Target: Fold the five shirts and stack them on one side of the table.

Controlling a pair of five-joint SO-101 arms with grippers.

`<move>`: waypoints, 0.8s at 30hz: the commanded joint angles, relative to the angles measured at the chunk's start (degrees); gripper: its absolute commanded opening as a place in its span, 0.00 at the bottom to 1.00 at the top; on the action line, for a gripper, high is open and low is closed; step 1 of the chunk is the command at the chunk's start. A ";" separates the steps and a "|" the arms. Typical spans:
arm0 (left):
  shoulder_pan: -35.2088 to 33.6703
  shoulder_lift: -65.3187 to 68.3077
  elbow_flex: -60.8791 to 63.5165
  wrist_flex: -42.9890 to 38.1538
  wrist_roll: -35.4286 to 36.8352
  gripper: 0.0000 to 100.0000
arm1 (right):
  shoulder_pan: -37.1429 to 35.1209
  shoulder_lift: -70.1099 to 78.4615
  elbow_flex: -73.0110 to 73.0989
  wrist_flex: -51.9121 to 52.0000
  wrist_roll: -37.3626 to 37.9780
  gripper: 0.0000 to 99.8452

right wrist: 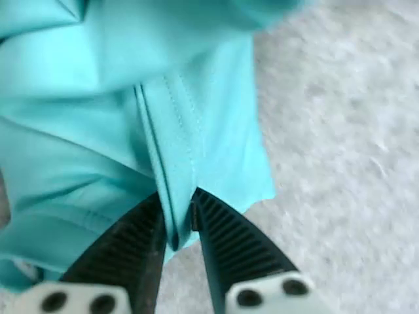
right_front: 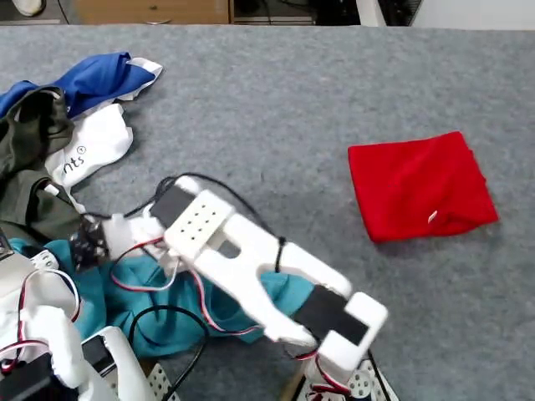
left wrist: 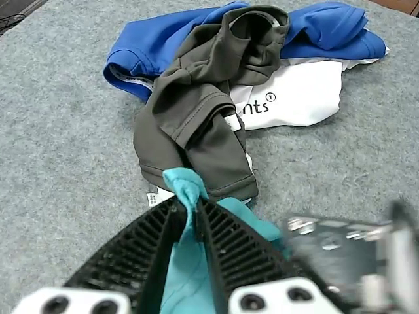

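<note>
A teal shirt (right_front: pixel 134 305) lies crumpled at the near left of the table, under both arms. My left gripper (left wrist: pixel 190 204) is shut on a bunched fold of the teal shirt (left wrist: pixel 186 186), just short of a dark grey shirt (left wrist: pixel 196 124). My right gripper (right wrist: pixel 177 199) is shut on a seamed edge of the teal shirt (right wrist: pixel 131 131), and in the high view the right arm's gripper (right_front: pixel 88 246) sits over the shirt's middle. A blue shirt (right_front: pixel 96 79), a white shirt (right_front: pixel 96 142) and the dark grey shirt (right_front: pixel 29 159) form a loose pile at the far left. A folded red shirt (right_front: pixel 418 188) lies at the right.
The grey felt table (right_front: pixel 276 109) stretches open between the pile and the red shirt. Loose red, white and black cables (right_front: pixel 167 322) from the arms drape over the teal shirt. The arm bases stand at the near edge.
</note>
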 commanded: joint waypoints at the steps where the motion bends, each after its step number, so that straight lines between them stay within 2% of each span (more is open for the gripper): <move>1: -0.70 0.13 -0.35 -0.88 -0.26 0.02 | 3.30 -6.37 -1.45 1.93 -0.44 0.00; 8: -0.70 0.13 0.00 -0.88 -0.26 0.02 | 3.38 -7.69 -1.10 4.31 -0.62 0.02; 13: -0.70 0.13 0.09 -0.88 -0.26 0.02 | 1.80 -7.60 3.74 -0.44 -0.70 0.09; 18: -0.70 0.13 0.18 -0.88 -0.26 0.02 | -0.22 -7.60 8.57 -5.10 -0.70 0.08; 24: -0.70 0.13 0.18 -0.88 -0.26 0.02 | -0.04 -7.60 9.45 -5.63 -0.70 0.08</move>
